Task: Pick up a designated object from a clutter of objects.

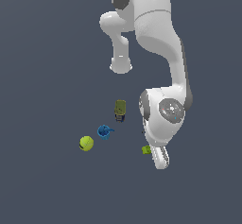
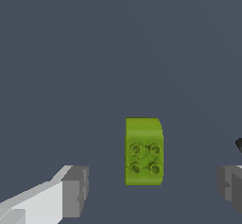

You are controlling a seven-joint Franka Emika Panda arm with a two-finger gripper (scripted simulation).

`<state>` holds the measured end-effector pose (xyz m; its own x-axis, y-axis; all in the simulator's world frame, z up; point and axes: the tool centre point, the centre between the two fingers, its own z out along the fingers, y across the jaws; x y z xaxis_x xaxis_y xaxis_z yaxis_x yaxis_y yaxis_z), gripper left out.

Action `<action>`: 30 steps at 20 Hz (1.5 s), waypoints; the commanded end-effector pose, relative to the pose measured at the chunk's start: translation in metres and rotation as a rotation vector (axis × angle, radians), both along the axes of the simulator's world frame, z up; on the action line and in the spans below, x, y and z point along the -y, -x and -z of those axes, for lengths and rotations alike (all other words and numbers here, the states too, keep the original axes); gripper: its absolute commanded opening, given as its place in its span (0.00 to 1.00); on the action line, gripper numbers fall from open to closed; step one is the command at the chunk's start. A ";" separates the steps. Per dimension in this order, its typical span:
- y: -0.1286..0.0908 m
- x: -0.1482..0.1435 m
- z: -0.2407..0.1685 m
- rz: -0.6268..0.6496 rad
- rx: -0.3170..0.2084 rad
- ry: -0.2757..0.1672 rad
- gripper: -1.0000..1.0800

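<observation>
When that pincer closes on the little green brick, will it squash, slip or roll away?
Probably none of these. The green brick looks like a rigid moulded block with four studs, so it should stay stiff. Its flat faces suggest it will sit still, unlike the ball. The open pincer has a finger on each side of the brick, though its smooth sides might slip a little.

Plain, flat, dark grey-blue tabletop point(image 1: 42, 185), unmarked throughout. Resting directly on it: yellow-green ball point(image 1: 86, 143) farthest toward the exterior view's left; blue cup-like piece point(image 1: 104, 132) just beside the ball; upright olive can point(image 1: 120, 108) near that, farther back; small lime-green block point(image 1: 146, 149) well apart toward the exterior view's right, lying flat, four round studs on top in the wrist view.
</observation>
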<state>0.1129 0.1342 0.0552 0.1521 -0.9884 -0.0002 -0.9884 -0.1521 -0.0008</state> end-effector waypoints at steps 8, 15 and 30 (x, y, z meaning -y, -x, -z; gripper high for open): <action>0.001 0.000 0.041 0.003 -0.001 0.000 0.96; 0.000 0.000 0.043 0.004 -0.001 0.000 0.00; 0.001 0.010 0.032 0.004 -0.001 0.000 0.00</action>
